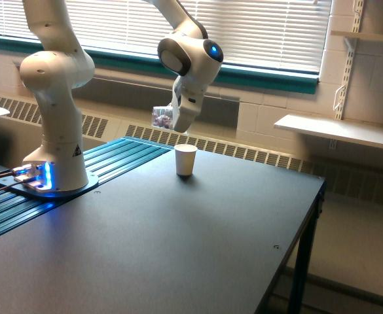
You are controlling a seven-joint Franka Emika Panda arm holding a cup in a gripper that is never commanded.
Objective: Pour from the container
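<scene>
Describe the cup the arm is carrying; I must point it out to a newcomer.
Start at the white robot arm on the dark table. Its end effector hangs above an opaque white paper cup and holds a small clear plastic cup. Unlike the white one, it is airborne, tilted and see-through, with reddish pieces inside.

White paper cup (186, 160), standing upright near the far side of the dark surface (178, 248). Strip of blue ridged metal (93, 176) along the surface's side on the exterior view's left. Window with white blinds (256, 29) behind, pulled down. Green ledge (270, 77) under the blinds. Long heater vent (243, 152) low along the pale brick wall. White shelf (338, 131) on the wall at the exterior view's right, with another small shelf (368, 34) higher up. Black leg (304, 261) under the surface's corner.
</scene>
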